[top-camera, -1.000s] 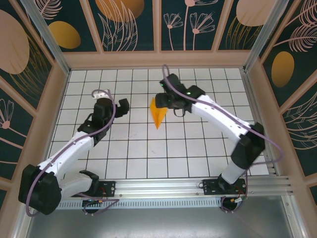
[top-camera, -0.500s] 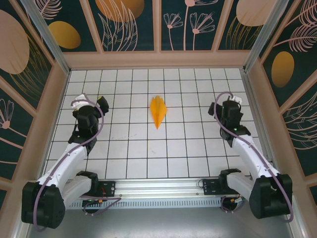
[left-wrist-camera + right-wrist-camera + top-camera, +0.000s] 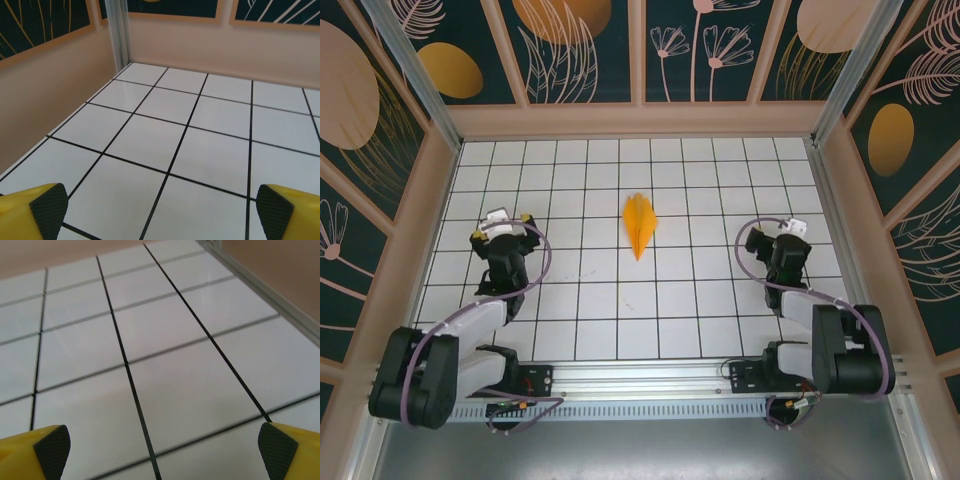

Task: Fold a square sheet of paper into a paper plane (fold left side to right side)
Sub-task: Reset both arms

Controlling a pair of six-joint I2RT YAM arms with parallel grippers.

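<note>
The paper plane (image 3: 639,224), a slim orange-yellow dart with a centre ridge and its point toward the near edge, lies alone on the white tiled floor at mid-table. My left gripper (image 3: 502,225) is drawn back at the left, well away from it. My right gripper (image 3: 783,236) sits drawn back at the right, equally far off. In the left wrist view the gripper (image 3: 160,206) stands open, its black pads (image 3: 48,205) wide apart over bare tiles. In the right wrist view the gripper (image 3: 162,446) is open too, with nothing between its fingertips (image 3: 277,449).
Tan walls (image 3: 640,120) box in the tiled floor (image 3: 620,300) on three sides. An aluminium post (image 3: 119,32) stands in the far left corner. A metal rail (image 3: 650,380) with both arm bases runs along the near edge.
The right arm opened wider and pulled back to the right. The left arm withdrew to the left. Both folded down toward their bases. The plane stays put.
</note>
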